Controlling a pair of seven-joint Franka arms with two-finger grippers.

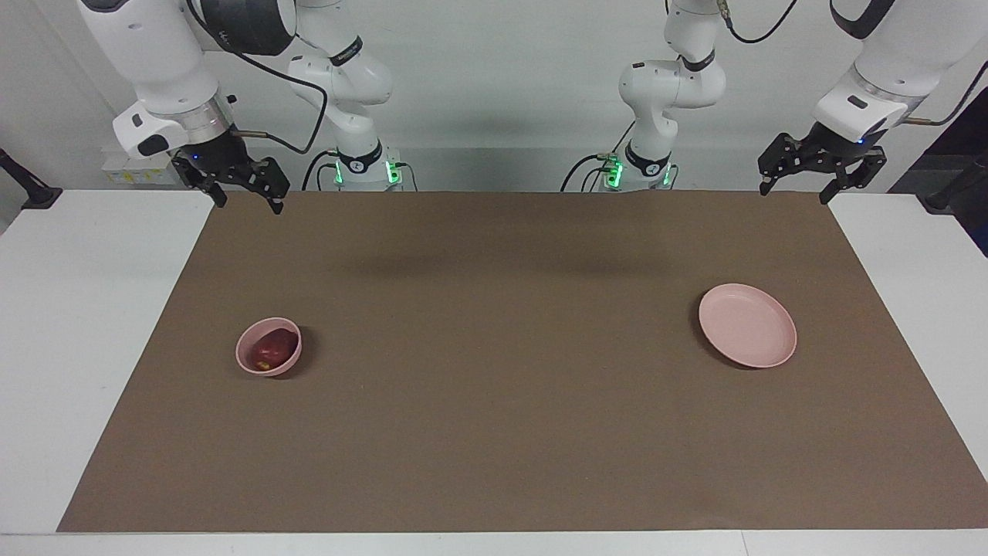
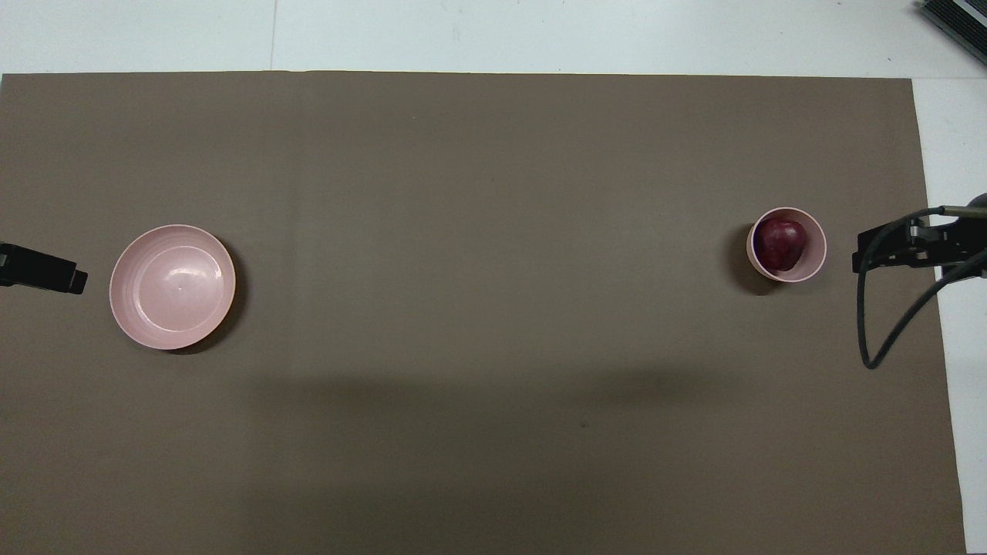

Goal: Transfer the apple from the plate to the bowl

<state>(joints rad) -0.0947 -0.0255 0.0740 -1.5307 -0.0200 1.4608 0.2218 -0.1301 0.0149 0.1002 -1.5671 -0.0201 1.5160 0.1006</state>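
Apple (image 1: pixel 275 347) sits in bowl (image 1: pixel 268 347), well apart from plate (image 1: pixel 747 325). My right gripper (image 1: pixel 245 191) and left gripper (image 1: pixel 799 181) both hang spread, holding nothing, high over the mat's (image 1: pixel 494 432) two short ends.

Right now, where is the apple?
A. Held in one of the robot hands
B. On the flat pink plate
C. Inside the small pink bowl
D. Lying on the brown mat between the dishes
C. The dark red apple sits inside the small pink bowl toward the right arm's end of the table, while the plate holds nothing.
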